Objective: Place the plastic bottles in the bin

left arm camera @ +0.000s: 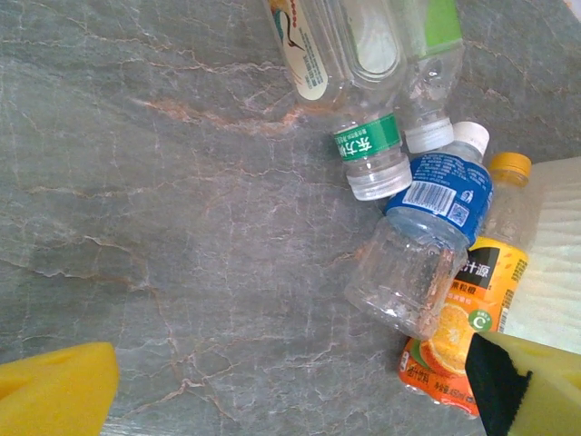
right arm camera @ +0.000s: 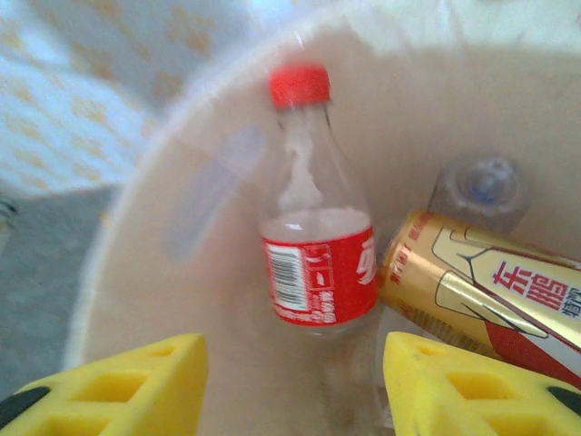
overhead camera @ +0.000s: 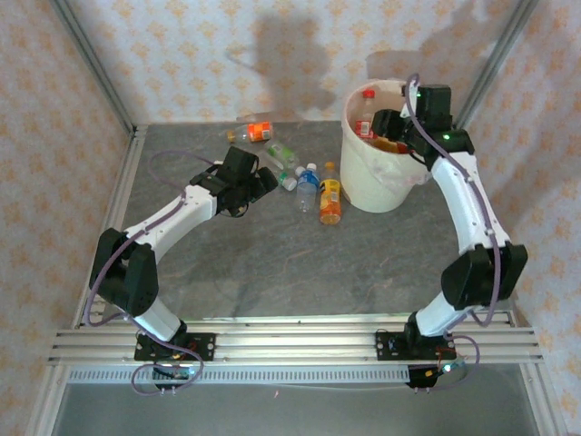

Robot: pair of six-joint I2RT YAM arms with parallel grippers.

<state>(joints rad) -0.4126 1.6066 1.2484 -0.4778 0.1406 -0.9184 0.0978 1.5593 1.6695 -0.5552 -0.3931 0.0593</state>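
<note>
Right gripper point(right arm camera: 292, 363), jaws parted, drops red-labelled bottle point(right arm camera: 318, 263) in the bin point(right arm camera: 136, 272). Open left gripper point(left arm camera: 295, 372) must next grasp blue-labelled bottle point(left arm camera: 436, 195) beside it.

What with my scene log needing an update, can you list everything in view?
Red-orange-label bottle: one, clear, lying alone on the far table.
Green-banded bottle: one, clear, white cap, mid-table cluster.
Pale-green-label bottle: one, clear, white cap, beside it.
Blue-label bottle: one, clear, white cap, same cluster.
Orange juice bottle: one, yellow cap, lying next to the bin.
Red-label bottle: one, clear, red cap, inside the bin.
Gold container: one, gold and red, inside the bin.
Clear blurred item: one, inside the bin.
Bin: one, white, far right.
Table: one, grey marbled.
Left pincer: open, yellow pads, over the table by the cluster.
Right pincer: open, yellow pads, over the bin.
</note>
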